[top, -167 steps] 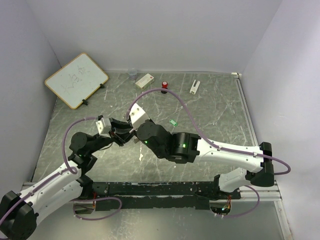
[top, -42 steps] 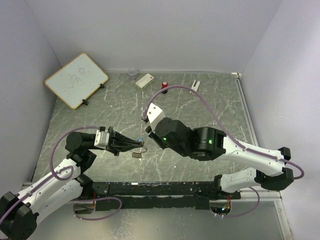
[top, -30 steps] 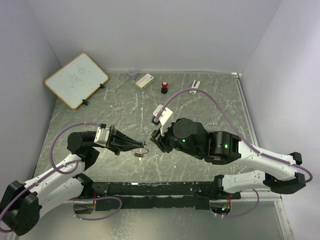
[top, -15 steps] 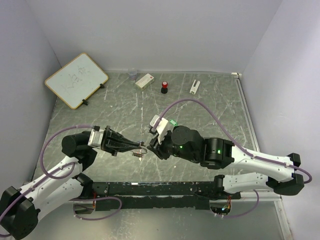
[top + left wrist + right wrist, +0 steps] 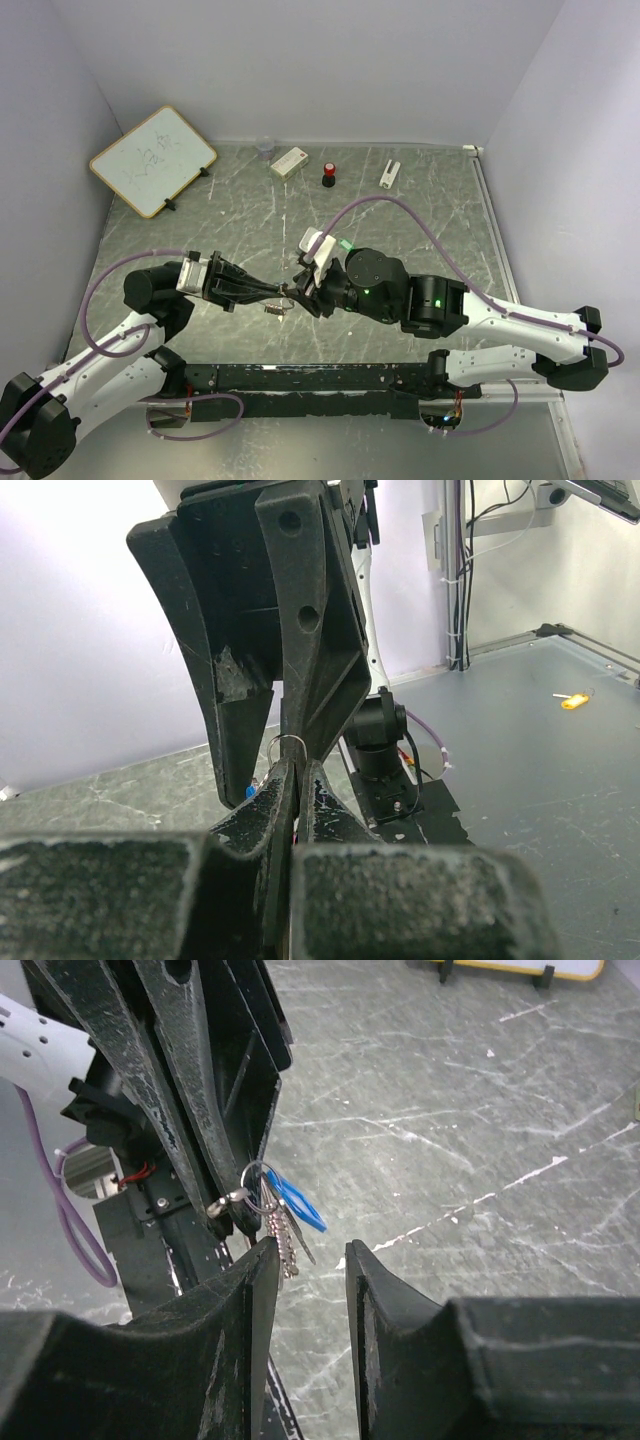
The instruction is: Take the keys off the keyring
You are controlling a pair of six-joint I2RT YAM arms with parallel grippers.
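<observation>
My left gripper (image 5: pixel 283 293) (image 5: pixel 295 768) is shut on the keyring (image 5: pixel 258 1185), a thin wire loop whose top shows above its fingertips (image 5: pixel 291 742). The keys (image 5: pixel 285 1230) hang below the ring above the table, and one has a blue head (image 5: pixel 297 1202). They show as a small bunch (image 5: pixel 272 310) in the top view. My right gripper (image 5: pixel 303 290) (image 5: pixel 310 1250) is open, facing the left one tip to tip. The hanging keys are just off its left fingertip (image 5: pixel 262 1252), apart from it. A green-headed key (image 5: pixel 347 243) lies on the table behind the right arm.
A whiteboard (image 5: pixel 152 160) leans at the back left. Along the back wall stand a small clear cup (image 5: pixel 265 148), a white block (image 5: pixel 289 161), a red-capped black knob (image 5: pixel 328 178) and a white piece (image 5: pixel 389 174). Purple cables arch over both arms.
My right gripper has come toward the front, closing in on the ring until its tips nearly meet the left gripper's. The left gripper has shut on the ring and moved across and a little up.
</observation>
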